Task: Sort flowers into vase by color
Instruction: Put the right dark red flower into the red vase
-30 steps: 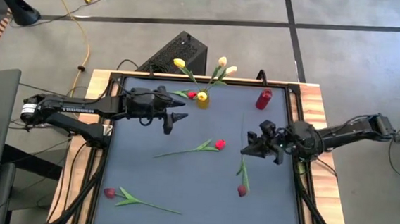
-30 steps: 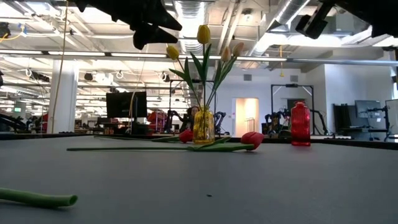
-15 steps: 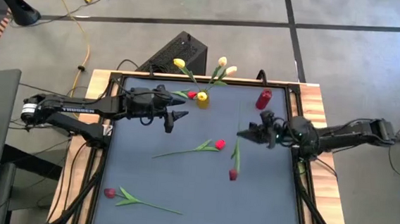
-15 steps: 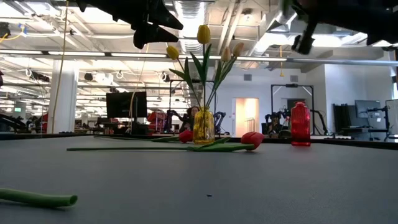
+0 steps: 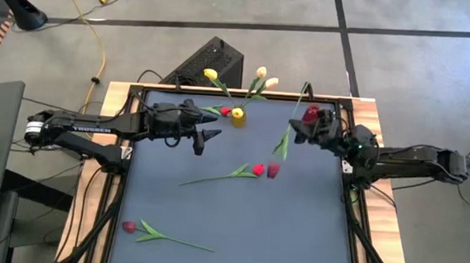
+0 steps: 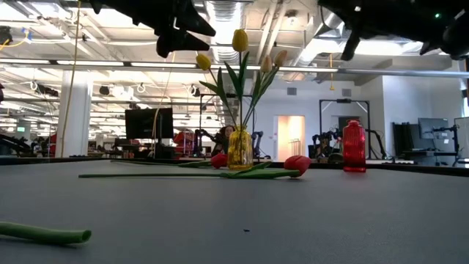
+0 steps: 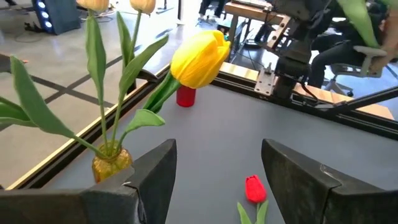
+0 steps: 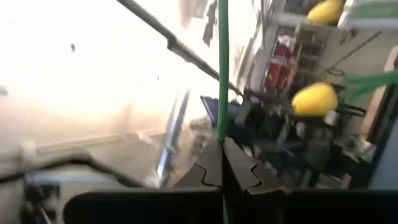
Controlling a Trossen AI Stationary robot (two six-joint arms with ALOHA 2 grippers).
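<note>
Progress tally, flower sorting, judged from how things lie now.

Sorted: amber glass vase at the table's far edge holds yellow and cream tulips (about three heads show from above, plus one yellow head close before the left wrist camera). This colour group looks mostly done.

In hand: right gripper, fingers pinched tight on the thin green stem of a red tulip, holds it in the air just beside the red vase at the far right corner; the stem runs straight out between the closed fingertips in the right wrist view. The head hangs low toward the table middle, so the flower is not yet in the vase.

Outstanding, red group:
- red tulip on the mat near the table's centre, stem trailing toward the near left;
- red tulip at the near left, lying flat;
- small red head just beside the amber vase (whether a loose flower, cannot tell).

Idle: left gripper, fingers partly open and empty, hovers near the amber vase.

Estimate: roughly half sorted; red vase apparently empty.
</note>
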